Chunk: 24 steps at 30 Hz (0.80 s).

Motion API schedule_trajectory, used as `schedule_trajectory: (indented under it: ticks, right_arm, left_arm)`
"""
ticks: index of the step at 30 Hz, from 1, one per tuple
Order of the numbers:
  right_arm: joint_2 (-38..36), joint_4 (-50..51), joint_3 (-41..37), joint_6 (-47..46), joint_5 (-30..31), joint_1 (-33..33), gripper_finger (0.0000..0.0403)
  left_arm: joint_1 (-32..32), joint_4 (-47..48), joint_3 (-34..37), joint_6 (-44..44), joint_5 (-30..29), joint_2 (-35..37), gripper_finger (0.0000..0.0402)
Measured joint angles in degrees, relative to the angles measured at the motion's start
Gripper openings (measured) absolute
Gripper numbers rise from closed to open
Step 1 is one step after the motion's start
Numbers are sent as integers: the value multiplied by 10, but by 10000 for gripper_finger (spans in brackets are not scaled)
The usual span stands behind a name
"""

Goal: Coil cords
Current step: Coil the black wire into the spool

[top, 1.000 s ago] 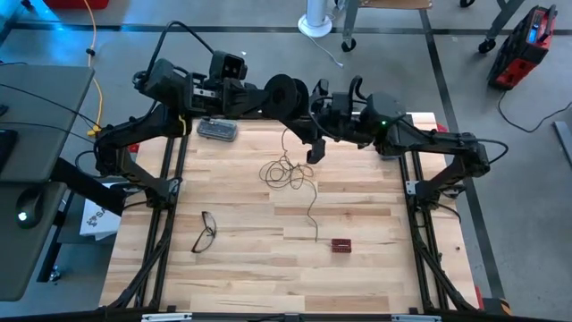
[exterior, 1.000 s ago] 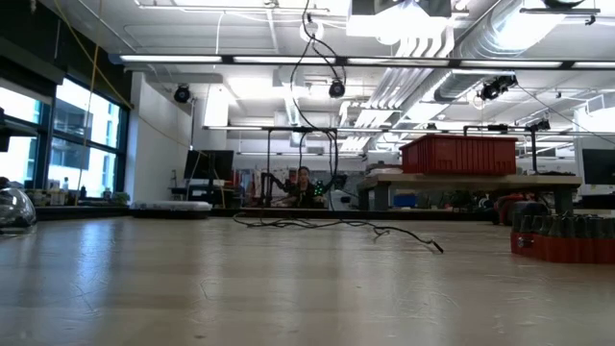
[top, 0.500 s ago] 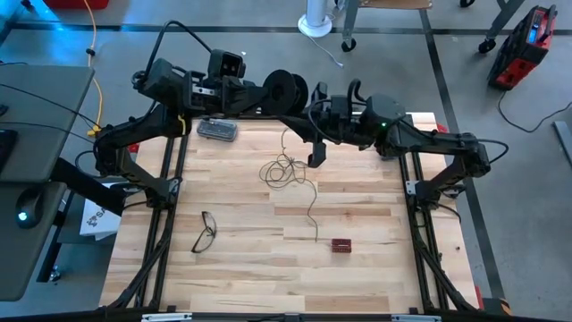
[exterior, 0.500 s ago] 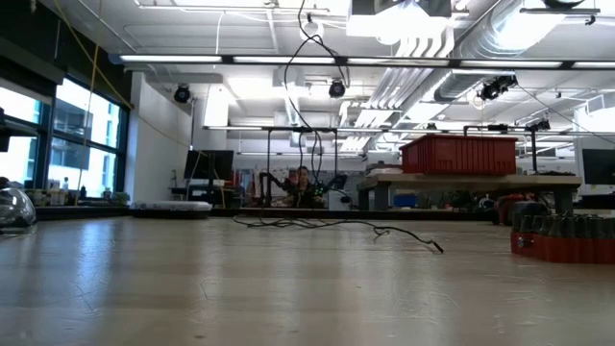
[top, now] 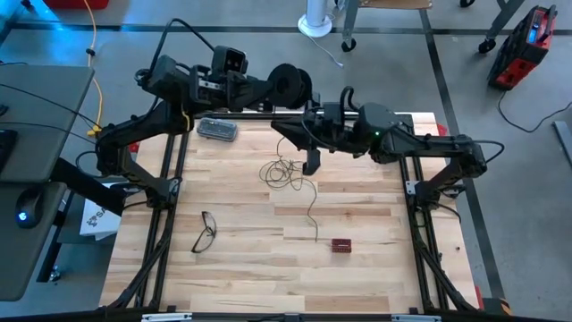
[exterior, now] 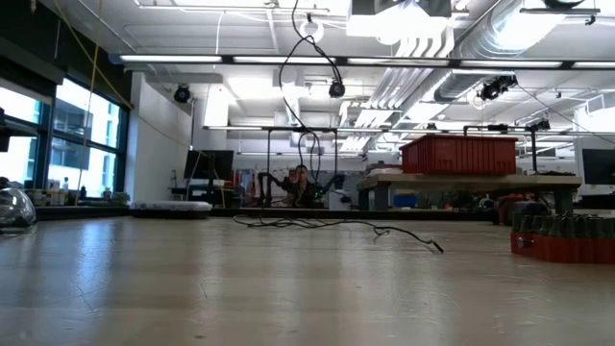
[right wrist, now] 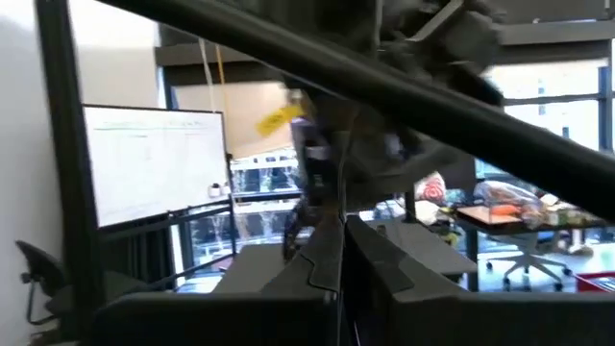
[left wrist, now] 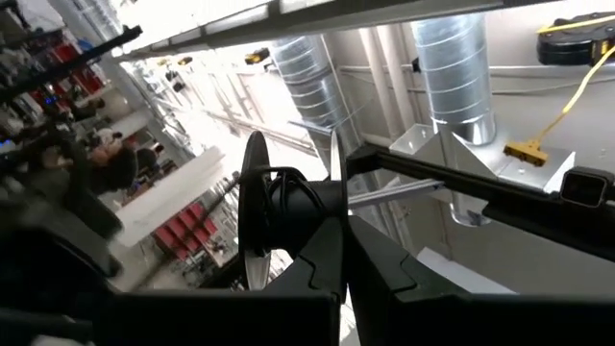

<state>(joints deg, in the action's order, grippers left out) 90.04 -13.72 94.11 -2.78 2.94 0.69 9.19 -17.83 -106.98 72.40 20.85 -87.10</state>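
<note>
The reel is held up off the table at its far edge by the left gripper, whose fingers are clamped shut on it. In the left wrist view the disc stands edge-on with a few dark turns of wire wound at its hub. The reel's axle runs roughly up and down over the far side of the table.

The wire drops from there to the table. Most of it lies in a loose tangle near the middle, a little toward the far side, and one tail runs from the tangle toward the near side, ending just left of a small red block.

The right gripper hangs on the far side of the tangle and below the reel, fingers pressed together. They look closed on the strand that rises to the reel, though the wire is too fine to be sure.

So the slack lies down and to the near side of the right fingers, and the reel lies up and toward the far side. The right arm is nearer the loose wire, so feeding it up would likely fall to that arm.
</note>
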Motion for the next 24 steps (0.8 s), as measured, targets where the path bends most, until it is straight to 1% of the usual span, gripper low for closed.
schedule_trajectory:
  ticks: [3, 8, 19, 24]
  right_arm:
    - [-1, -18, 0, 1, 1, 9, 1]
    - [-12, -52, 0, -2, 3, 25, 1]
    - [-2, -62, 0, -58, -2, 36, 0]
    - [20, -77, 0, -103, -37, 36, 0]
  left_arm:
    - [4, -2, 0, 3, 3, 0, 0]
    - [6, 4, 0, 5, 31, -4, 0]
    - [26, 16, 0, 0, 41, -4, 0]
    - [28, 17, 0, 0, 41, -7, 0]
